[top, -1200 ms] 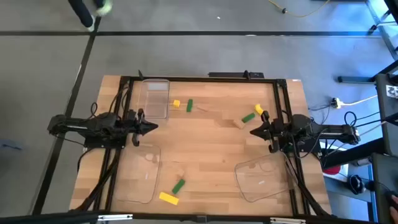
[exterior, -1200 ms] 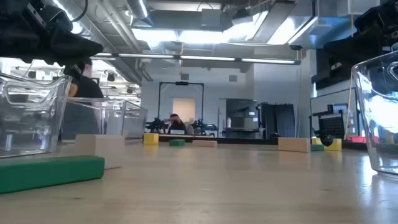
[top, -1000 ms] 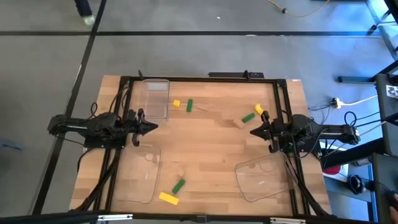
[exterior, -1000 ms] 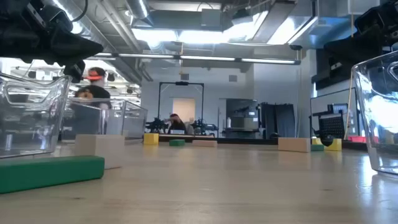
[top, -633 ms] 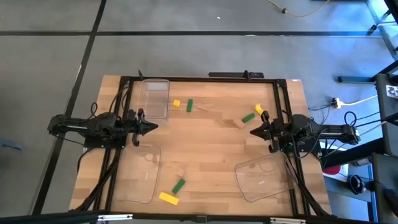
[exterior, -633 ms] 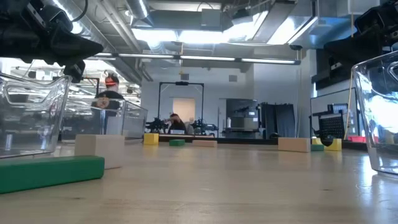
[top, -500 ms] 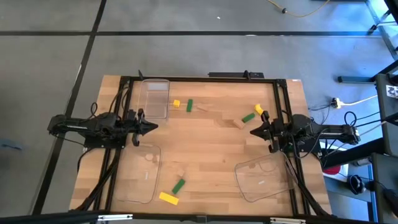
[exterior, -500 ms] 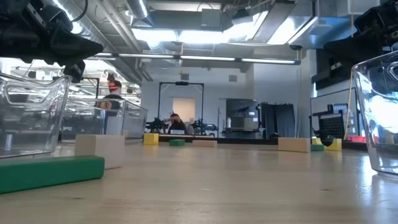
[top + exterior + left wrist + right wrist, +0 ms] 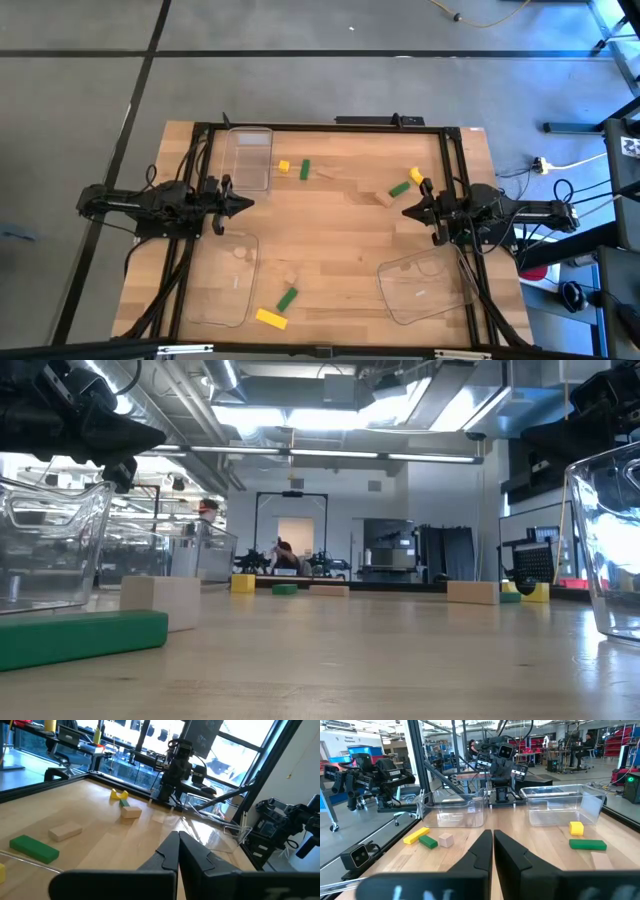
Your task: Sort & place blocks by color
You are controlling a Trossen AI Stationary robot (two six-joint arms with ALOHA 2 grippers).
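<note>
Small blocks lie flat on the wooden table. Near the far edge are a yellow block [image 9: 284,167] and a green block [image 9: 305,169]. Toward the right are a yellow block [image 9: 416,175], a green block [image 9: 400,188] and a tan block [image 9: 384,198]. By the near edge lie a green block [image 9: 288,298], a yellow block [image 9: 271,319] and a tan block [image 9: 445,839]. My left gripper [image 9: 250,204] hovers shut over the table's left side, seen also in its wrist view [image 9: 178,845]. My right gripper [image 9: 404,212] hovers shut at the right [image 9: 492,842]. Neither touches a block.
Three clear plastic trays stand on the table: one at the far left [image 9: 248,158], one at the near left [image 9: 225,278], one at the near right [image 9: 425,285]. A black frame [image 9: 330,126] runs along the far edge. The table's middle [image 9: 330,235] is bare wood.
Both arms and all blocks have kept still. A person beyond the table's far edge has walked out of the high view and crossed the room behind the trays in the low view.
</note>
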